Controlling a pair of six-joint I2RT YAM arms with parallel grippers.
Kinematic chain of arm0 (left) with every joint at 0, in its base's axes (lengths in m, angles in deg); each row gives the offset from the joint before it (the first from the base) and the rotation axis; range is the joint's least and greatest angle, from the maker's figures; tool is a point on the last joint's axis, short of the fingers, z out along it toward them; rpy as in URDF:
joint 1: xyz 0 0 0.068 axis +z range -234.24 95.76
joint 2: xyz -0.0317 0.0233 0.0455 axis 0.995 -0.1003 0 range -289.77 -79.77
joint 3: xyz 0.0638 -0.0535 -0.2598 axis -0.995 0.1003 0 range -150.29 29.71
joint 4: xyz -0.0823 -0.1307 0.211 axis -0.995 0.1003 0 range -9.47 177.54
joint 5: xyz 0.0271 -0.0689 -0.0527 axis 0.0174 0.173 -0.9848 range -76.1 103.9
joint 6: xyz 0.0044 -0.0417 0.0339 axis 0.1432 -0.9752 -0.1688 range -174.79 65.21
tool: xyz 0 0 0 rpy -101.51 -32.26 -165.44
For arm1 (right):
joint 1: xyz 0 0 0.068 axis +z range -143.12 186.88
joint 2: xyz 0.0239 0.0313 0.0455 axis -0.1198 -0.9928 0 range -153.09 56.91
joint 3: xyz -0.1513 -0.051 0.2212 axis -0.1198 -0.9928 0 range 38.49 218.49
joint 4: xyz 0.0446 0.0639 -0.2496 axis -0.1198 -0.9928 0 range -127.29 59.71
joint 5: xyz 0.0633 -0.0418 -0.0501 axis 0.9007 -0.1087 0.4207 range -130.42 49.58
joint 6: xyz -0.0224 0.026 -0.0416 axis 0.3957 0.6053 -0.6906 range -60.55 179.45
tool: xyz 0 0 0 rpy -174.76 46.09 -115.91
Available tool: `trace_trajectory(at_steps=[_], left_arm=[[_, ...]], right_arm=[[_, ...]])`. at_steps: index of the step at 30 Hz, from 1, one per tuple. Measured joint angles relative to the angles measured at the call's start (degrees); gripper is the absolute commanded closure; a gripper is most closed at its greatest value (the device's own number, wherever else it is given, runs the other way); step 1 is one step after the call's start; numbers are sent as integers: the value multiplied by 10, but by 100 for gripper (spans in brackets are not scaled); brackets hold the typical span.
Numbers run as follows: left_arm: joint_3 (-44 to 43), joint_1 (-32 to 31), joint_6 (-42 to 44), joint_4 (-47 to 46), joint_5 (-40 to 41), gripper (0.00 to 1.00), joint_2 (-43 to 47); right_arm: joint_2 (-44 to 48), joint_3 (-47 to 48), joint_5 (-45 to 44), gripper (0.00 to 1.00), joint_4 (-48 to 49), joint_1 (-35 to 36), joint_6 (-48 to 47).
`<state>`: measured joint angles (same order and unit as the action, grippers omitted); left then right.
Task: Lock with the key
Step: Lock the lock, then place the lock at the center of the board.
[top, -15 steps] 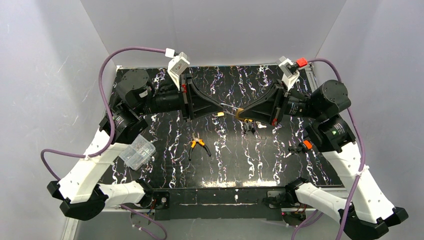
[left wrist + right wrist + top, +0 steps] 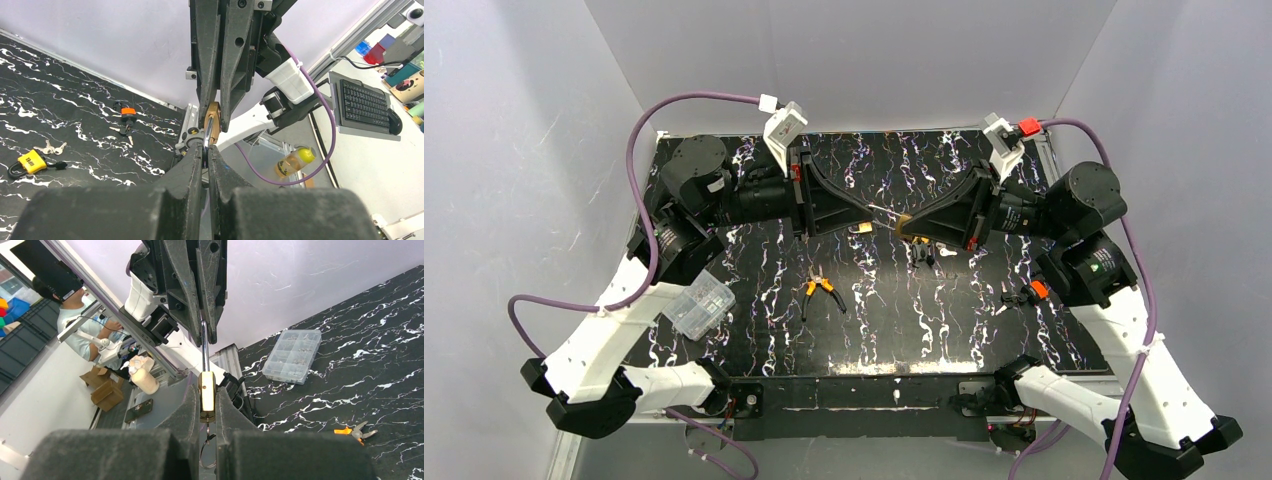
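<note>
A brass padlock [image 2: 903, 222] is held in the air over the middle of the table, between both grippers. My right gripper [image 2: 206, 399] is shut on the padlock's brass body [image 2: 206, 392]. My left gripper [image 2: 205, 149] is shut on its silver shackle [image 2: 206, 134], which also shows in the right wrist view [image 2: 204, 347]. The two grippers face each other tip to tip [image 2: 886, 217]. A key [image 2: 207, 430] sticks out of the padlock's underside, between my right fingers, with a wire ring hanging from it.
On the black marbled table lie a small yellow padlock with keys [image 2: 30, 162], an orange-and-black lock [image 2: 127, 112], a dark lock [image 2: 921, 254], orange pliers [image 2: 822, 290] and a clear compartment box [image 2: 699, 303]. White walls enclose the table.
</note>
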<state>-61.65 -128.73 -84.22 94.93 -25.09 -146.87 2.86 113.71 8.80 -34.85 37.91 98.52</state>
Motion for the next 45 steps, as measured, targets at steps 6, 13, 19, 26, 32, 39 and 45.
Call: trace_trajectory(at_steps=[6, 13, 19, 26, 32, 39, 45], left_arm=[[0, -7, 0, -1, 8, 100, -5], [-3, -26, 4, 0, 33, 100, -9], [-15, -44, 17, 19, 82, 96, -10], [-83, -59, 45, 176, 251, 30, -76], [-18, -8, 13, 264, 321, 2, -112], [49, 45, -20, 280, 342, 2, -78], [87, 46, -32, 269, 333, 2, -59]], right_arm=[[-2, 0, 0, 99, 2, 0, 16], [-4, 2, 2, 99, 3, 0, 22], [-4, 8, -11, 99, -9, 0, 12], [-18, -19, -122, 99, -63, -14, -7], [-26, -134, -238, 99, -122, -59, -3], [-66, -229, -281, 99, -129, -59, 3], [-173, -261, -277, 99, -91, -59, 31]])
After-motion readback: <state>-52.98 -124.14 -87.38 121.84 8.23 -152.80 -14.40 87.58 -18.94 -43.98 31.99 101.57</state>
